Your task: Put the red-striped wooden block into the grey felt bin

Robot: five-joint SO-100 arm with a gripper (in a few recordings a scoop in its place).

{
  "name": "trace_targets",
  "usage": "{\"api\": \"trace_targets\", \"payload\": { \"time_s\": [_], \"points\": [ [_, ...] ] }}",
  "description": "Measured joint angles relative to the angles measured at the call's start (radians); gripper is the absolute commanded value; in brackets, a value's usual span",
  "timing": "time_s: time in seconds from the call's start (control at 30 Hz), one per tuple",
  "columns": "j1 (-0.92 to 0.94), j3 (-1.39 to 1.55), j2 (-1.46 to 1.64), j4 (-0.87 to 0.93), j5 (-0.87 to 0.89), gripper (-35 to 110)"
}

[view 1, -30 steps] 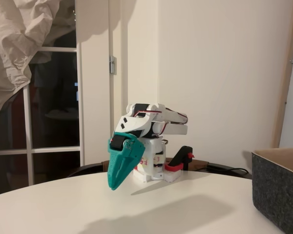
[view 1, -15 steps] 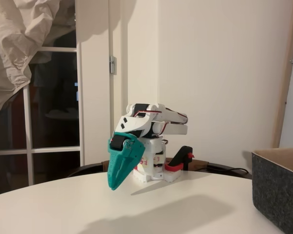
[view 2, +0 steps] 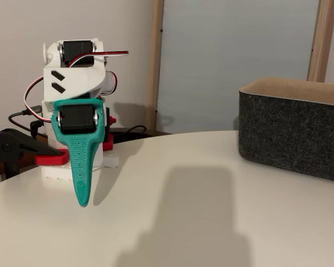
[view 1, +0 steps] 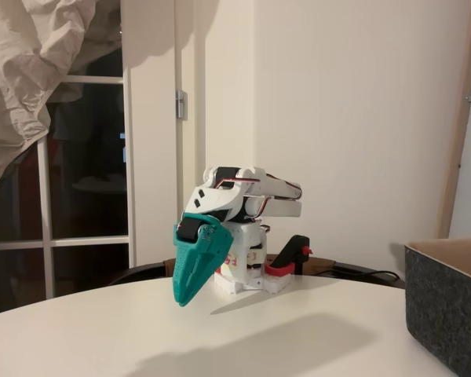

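One grey felt bin (view 2: 292, 133), one arm (view 2: 72, 83), jaws closed, empty

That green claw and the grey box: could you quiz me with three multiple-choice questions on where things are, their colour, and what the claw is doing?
1. Where is the grey felt bin in both fixed views?
A. right of the arm
B. left of the arm
C. under the arm

2. What colour is the gripper?
A. red
B. teal
C. black

3. How is the gripper?
A. shut, pointing down
B. wide open
C. holding a cup

Answers: 1 A, the bin sits at the right edge; 2 B, its fingers are teal; 3 A, the jaws meet in one point above the table.
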Motion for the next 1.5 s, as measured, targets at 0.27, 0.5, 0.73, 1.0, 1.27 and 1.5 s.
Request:
{"api": "trace_targets", "payload": {
  "time_s": [0.27,0.5,0.73,1.0,1.27,1.5],
  "points": [
    [0.000,0.000,0.000,0.000,0.000,0],
    [0.000,0.000,0.000,0.000,0.000,0],
    [0.000,0.000,0.000,0.000,0.000,0],
    [0.000,0.000,0.000,0.000,0.000,0],
    [0.000,0.000,0.000,0.000,0.000,0],
    [0.000,0.000,0.000,0.000,0.000,0]
  ]
}}
